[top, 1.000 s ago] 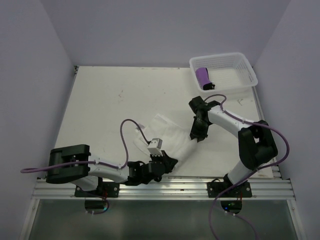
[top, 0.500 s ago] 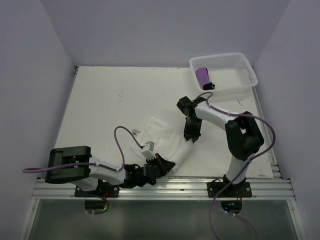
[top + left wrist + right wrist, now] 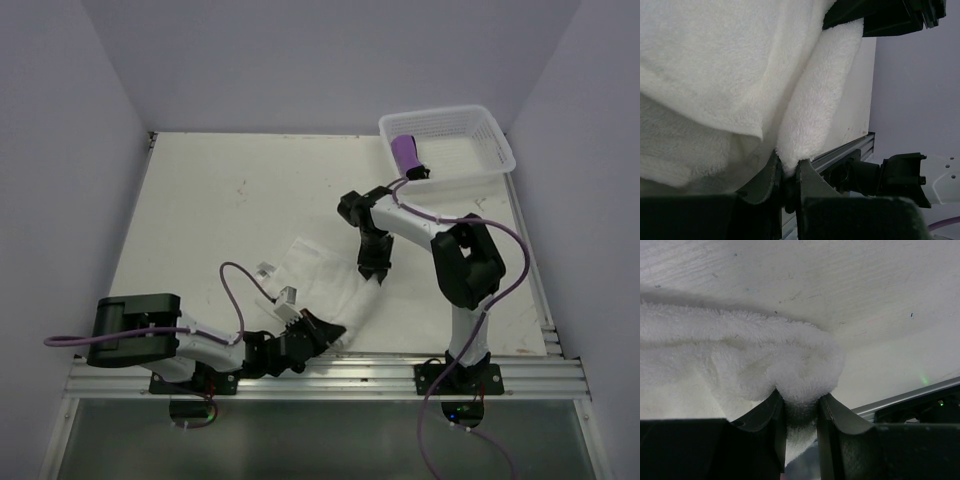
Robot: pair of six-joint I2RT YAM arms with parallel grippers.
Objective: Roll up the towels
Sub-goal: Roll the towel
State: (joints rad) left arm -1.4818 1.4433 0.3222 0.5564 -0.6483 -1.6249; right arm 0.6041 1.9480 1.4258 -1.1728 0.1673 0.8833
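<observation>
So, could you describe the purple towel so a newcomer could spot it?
At the table's far right corner sits a white perforated basket. The purple towel lies rolled at its left end; the white towel lies outside it.

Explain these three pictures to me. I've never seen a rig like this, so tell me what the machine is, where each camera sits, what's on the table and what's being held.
The machine is two small robot arms bolted at the table's near edge: the left arm and the right arm. The wide picture looks down from above and behind them. The two close-ups come from cameras on the wrists, so each shows its own end effector, a two-finger pincer. On the table lies a white towel. At the far right, a white basket holds a purple towel, apparently rolled. The left end effector is closed on an edge of the white towel near the table's front. The right end effector pinches a fold at its right end.
</observation>
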